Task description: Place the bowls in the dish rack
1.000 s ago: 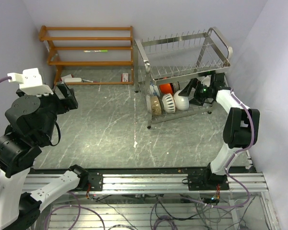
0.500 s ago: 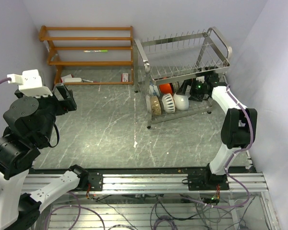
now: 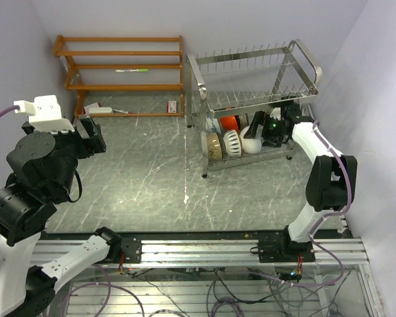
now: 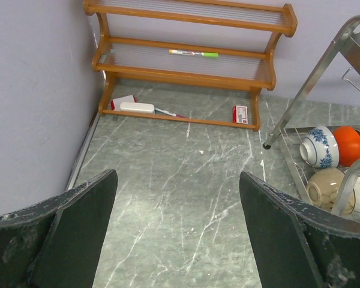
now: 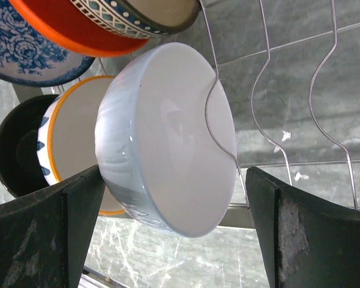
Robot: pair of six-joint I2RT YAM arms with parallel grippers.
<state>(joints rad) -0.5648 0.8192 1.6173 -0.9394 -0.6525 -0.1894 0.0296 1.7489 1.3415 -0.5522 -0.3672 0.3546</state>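
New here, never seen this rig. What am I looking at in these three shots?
A left arm and a right arm are bolted at the near edge of a grey table, each ending in a two-finger pincer. The wide picture comes from a fixed camera above and behind them. The other two come from cameras on the wrists, so the dark slabs at their edges are each pincer's own fingers. On the table stand a wire rack and an orange shelf. In the rack's lower tier, bowls stand on edge. The right pincer is open astride the white bowl, which rests in the wires, not clamped. The left pincer is open and holds nothing.
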